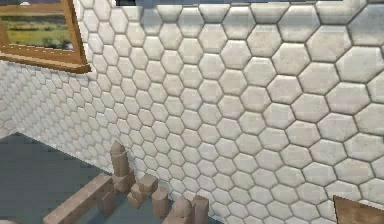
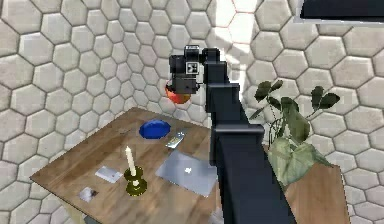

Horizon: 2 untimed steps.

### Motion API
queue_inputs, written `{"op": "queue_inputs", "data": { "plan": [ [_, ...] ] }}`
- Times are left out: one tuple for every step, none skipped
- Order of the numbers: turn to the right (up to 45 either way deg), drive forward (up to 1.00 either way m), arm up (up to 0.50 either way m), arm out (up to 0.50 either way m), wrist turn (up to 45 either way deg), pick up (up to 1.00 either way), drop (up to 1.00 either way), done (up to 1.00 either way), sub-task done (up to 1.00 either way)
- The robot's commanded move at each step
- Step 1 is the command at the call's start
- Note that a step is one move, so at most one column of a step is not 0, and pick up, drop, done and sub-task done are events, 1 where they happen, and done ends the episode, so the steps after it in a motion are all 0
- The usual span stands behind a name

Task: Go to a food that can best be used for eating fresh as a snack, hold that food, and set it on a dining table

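One wooden table (image 2: 80, 160) is set against a hexagon-tiled wall (image 2: 70, 60) in the arm side view. On it are placed a blue dish (image 2: 153, 129) toward the far side, a candle (image 2: 132, 172) near the near edge and a silver laptop (image 2: 188, 167) to the candle's right. The arm (image 2: 240, 150) is raised right of the laptop. A red round food item (image 2: 180, 98) is held at the gripper (image 2: 182, 88), hanging clear of the tabletop. A potted plant (image 2: 290, 125) is located right of the table. In the forward view, a framed picture (image 1: 40, 30) is mounted upper left and wooden furniture (image 1: 125, 188) is placed below.
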Motion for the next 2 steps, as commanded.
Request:
{"op": "queue_inputs", "data": {
  "plan": [
    [0.0, 0.00, -0.14, 0.00, 0.0, 0.00, 0.00, 0.00, 0.00],
    [0.0, 0.00, -0.32, 0.00, 0.0, 0.00, 0.00, 0.00, 0.00]
  ]
}}
